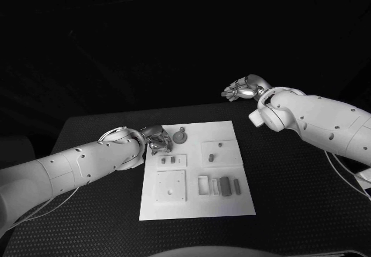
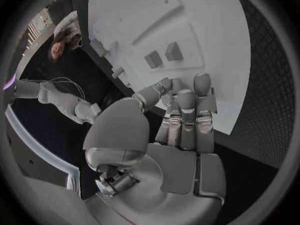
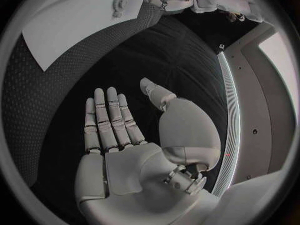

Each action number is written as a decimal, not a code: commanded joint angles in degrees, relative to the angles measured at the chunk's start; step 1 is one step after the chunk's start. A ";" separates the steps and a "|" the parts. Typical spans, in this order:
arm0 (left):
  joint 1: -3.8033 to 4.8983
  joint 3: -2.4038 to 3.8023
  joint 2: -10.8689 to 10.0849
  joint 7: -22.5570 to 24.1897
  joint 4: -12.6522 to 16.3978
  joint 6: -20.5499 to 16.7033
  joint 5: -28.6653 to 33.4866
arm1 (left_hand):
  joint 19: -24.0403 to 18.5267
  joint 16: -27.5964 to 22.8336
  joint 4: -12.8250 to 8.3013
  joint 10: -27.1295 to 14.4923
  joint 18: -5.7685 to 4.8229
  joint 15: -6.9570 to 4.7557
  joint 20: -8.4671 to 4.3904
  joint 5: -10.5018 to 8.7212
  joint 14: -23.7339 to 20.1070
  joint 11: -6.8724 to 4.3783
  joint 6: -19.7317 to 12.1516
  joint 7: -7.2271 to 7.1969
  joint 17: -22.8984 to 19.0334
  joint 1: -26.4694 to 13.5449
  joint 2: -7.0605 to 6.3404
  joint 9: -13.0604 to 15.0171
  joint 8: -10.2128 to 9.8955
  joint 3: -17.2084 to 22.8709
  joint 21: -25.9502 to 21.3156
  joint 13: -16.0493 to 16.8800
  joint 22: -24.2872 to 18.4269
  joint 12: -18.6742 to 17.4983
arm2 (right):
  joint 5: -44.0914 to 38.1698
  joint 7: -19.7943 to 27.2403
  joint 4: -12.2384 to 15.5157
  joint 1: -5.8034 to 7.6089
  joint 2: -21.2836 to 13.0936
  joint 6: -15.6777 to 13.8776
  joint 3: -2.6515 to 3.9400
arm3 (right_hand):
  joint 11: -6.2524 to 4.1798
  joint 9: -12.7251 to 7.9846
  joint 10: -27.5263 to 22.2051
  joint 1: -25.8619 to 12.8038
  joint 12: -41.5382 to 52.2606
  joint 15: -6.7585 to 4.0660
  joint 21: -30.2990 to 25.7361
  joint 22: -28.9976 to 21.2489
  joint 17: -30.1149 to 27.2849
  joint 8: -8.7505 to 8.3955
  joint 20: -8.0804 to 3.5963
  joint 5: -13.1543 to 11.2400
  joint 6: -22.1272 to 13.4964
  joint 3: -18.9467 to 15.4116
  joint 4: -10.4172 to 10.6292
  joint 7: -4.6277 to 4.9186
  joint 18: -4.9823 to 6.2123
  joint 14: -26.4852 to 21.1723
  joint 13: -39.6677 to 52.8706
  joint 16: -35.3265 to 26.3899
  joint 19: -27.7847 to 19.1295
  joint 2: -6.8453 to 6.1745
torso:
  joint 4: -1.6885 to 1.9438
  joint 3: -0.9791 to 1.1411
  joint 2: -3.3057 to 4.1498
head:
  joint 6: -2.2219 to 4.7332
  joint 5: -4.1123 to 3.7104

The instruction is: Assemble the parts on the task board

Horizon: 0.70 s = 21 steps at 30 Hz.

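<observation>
Two arms are seen, clad in smooth white shells of rounded, tapering form. Small dark screw holes are dotted along the left arm [image 1: 69, 166] and the right arm [image 1: 325, 120]. A thin pale cable is looped under each arm near the picture's edge. At each wrist a white collar is joined to a silver hand. The left hand [image 2: 172, 135] is built of metallic grey segments with a bulbous, glossy thumb base and flat rectangular palm plates; small exposed mechanical parts are seen beside the wrist. The right hand [image 3: 134, 140] is made the same way, its fingers [image 3: 109, 117] banded by darker seams.
</observation>
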 commanded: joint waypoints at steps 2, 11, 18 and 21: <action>-0.03 -0.01 -0.12 0.44 0.08 -0.82 0.75 | -0.08 0.22 -0.07 -0.18 4.00 0.17 -0.05 -0.20 0.02 0.02 -0.22 -0.02 0.07 0.26 -0.42 -0.06 -0.18 -0.24 0.19 0.14 1.30 -0.08 | -0.05 0.60 0.02 -0.02 -0.04 0.74 0.01 | 0.24 -0.10 -0.26 -0.31 0.25 0.05 -0.20 0.09 0.06 0.20 -0.23 -0.11 -0.39 -0.29 0.04 1.31 -0.89 -0.49 -0.06 -0.34 0.10 -0.10 | -0.01 0.01 0.02 | -0.05 0.00; -0.03 -0.01 -0.30 0.25 -0.05 -0.80 0.98 | -0.01 0.35 -0.13 -0.06 4.02 0.10 -0.08 -0.18 0.09 -0.06 -0.46 -0.14 0.12 0.42 -0.53 -0.17 -0.22 -0.25 0.25 0.29 1.32 -0.02 | -0.05 0.63 -0.04 -0.02 -0.05 0.77 0.01 | 0.24 -0.11 -0.26 -0.31 0.26 0.06 -0.24 0.14 0.07 0.22 -0.24 -0.11 -0.39 -0.29 0.05 1.31 -0.89 -0.50 -0.08 -0.35 0.10 -0.09 | -0.03 0.03 -0.01 | -0.02 0.00; -0.04 0.01 -0.39 0.29 0.03 -1.38 2.52 | 0.00 0.48 -0.10 -0.13 3.97 0.05 -0.11 -0.18 0.04 -0.10 -1.90 -0.28 0.17 0.44 -0.83 -0.60 -0.78 -0.42 0.31 0.58 1.32 -0.05 | -0.10 0.68 -0.12 -0.03 -0.08 0.80 0.01 | 0.24 -0.12 -0.26 -0.29 0.27 0.06 -0.27 0.17 0.08 0.22 -0.24 -0.11 -0.40 -0.29 0.04 1.31 -0.89 -0.51 -0.09 -0.36 0.10 -0.09 | -0.02 -0.01 0.00 | 0.05 -0.01; -0.04 0.01 -0.43 0.31 0.10 -1.57 2.99 | 0.13 0.61 0.02 0.16 3.95 -0.01 -0.14 -0.19 0.11 -0.17 -3.49 -0.37 0.22 0.06 -1.22 -0.98 -1.52 -0.85 0.42 0.80 1.35 0.11 | -0.17 0.72 -0.18 -0.05 -0.08 0.92 0.01 | 0.24 -0.12 -0.26 -0.28 0.27 0.06 -0.27 0.18 0.08 0.22 -0.24 -0.11 -0.40 -0.28 0.03 1.31 -0.89 -0.51 -0.09 -0.36 0.10 -0.09 | -0.01 0.00 -0.01 | 0.06 -0.03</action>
